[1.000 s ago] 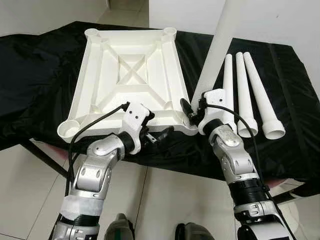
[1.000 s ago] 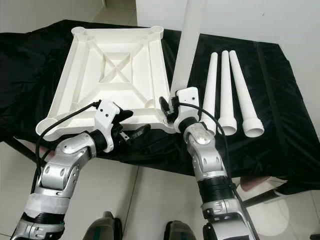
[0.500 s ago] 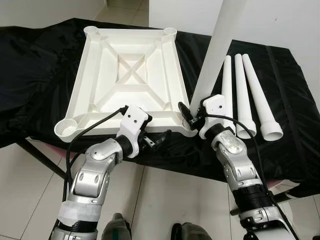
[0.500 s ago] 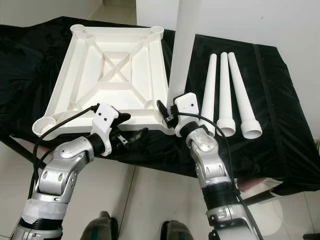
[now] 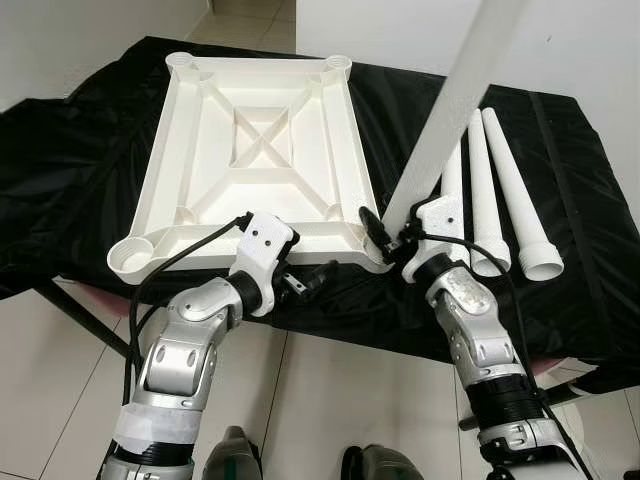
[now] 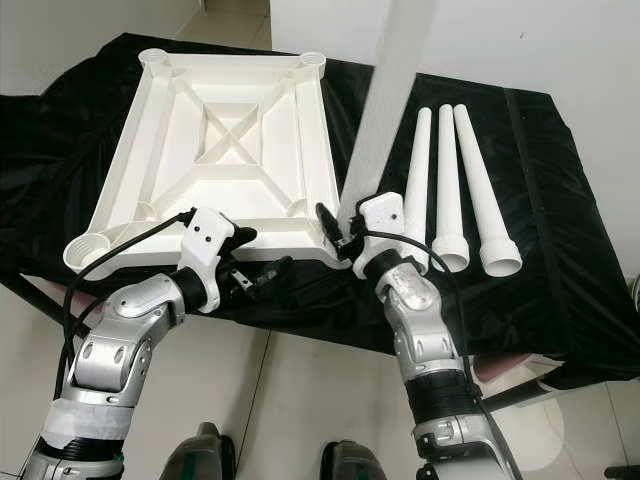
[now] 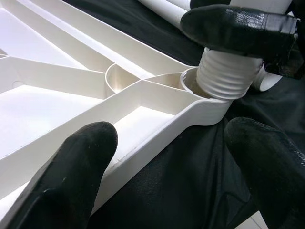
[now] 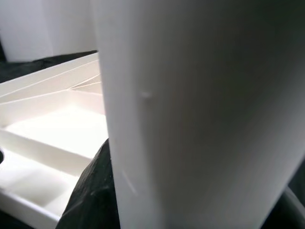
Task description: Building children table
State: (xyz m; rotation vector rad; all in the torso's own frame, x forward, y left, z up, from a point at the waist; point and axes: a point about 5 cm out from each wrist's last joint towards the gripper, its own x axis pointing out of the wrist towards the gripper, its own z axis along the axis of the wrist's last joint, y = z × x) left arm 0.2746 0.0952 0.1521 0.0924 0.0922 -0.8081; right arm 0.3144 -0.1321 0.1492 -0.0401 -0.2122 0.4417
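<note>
— Upturned white plastic tabletop [image 5: 255, 150]: where?
— On my black-draped bench [image 5: 90, 150]. My right end effector [image 5: 385, 232] clamps a white tapered leg [image 5: 450, 110], threaded end in the corner socket [image 7: 193, 83]; my left end effector [image 5: 315, 280] gapes beside it.

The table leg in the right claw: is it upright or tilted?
Tilted. The table leg leans to the robot's right, its threaded end resting in the tabletop's corner socket, held by the right claw.

White leg [image 8: 200, 119] stands close to the lens, out of focus, spanning the frame top to bottom. Beside it, one black finger [image 8: 93, 191]. Beyond, ribbed white tabletop [image 8: 47, 124] lies on black cloth [image 8: 28, 64].
</note>
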